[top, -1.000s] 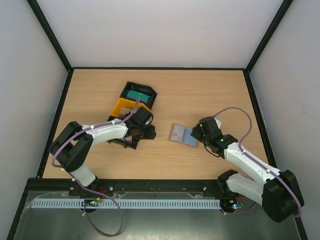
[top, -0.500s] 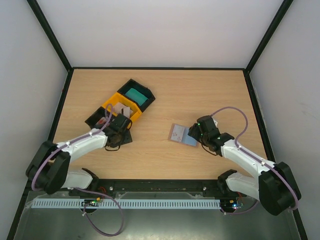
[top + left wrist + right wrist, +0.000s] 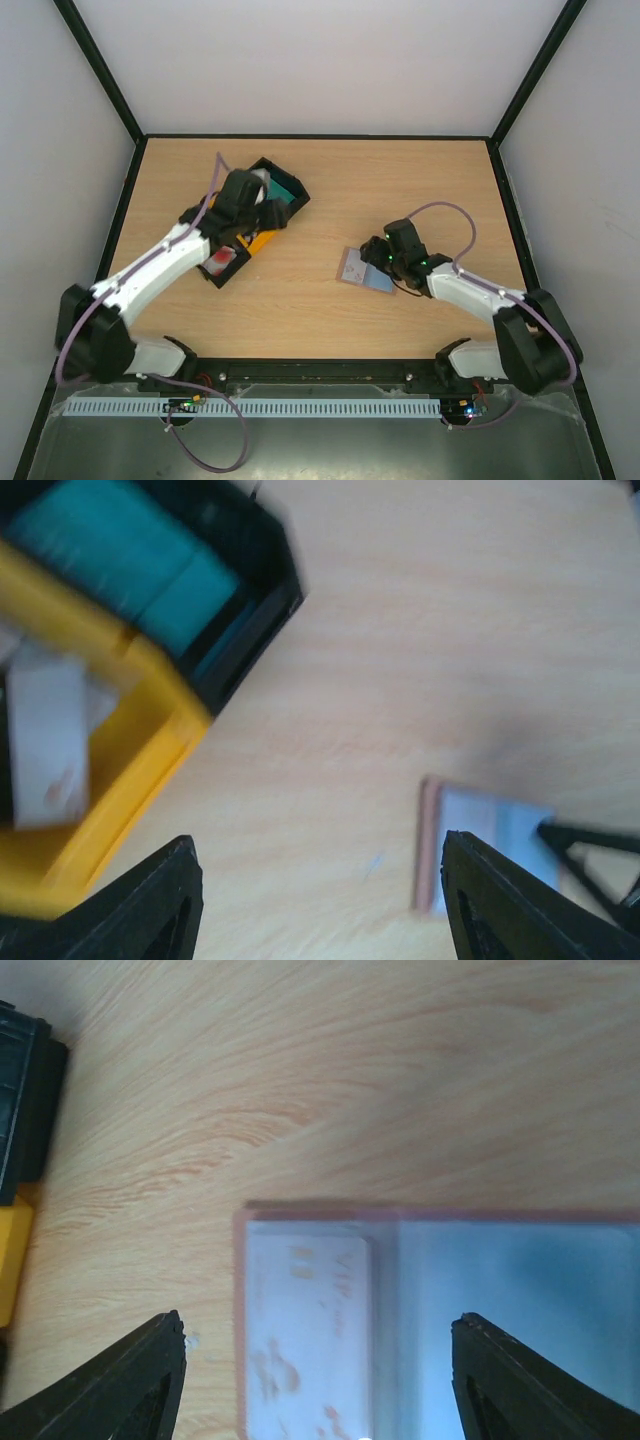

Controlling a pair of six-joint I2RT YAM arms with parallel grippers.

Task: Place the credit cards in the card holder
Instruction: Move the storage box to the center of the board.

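the holder [image 3: 365,270] is found lying flat on the table [image 3: 420,180], near the middle and well apart from the trays. a brownish-pink edge is seen around it, and a bluish shine on its right half. a pale card [image 3: 305,1345] is seen at its left half. whether this card is inside a pocket or only laid on top cannot be told.

the right gripper [image 3: 318,1360] is positioned low over the holder. its jaws are released and spread wide, the pale card is seen between the fingers, and nothing is grasped. whether the fingers are touching the holder cannot be told.

the left gripper [image 3: 318,890] is positioned above the trays, at the left side of the table. its jaws are released as well, and mostly wood is seen between them. its wrist picture is blurred.

three trays are set in a row, one against the other. teal cards [image 3: 120,560] are seen in the black tray [image 3: 265,600] at the far end. a white card [image 3: 45,740] is seen in the yellow tray [image 3: 160,750] beside it. a red card [image 3: 220,262] is seen in the second black tray [image 3: 213,277], the one nearest to the arm bases.
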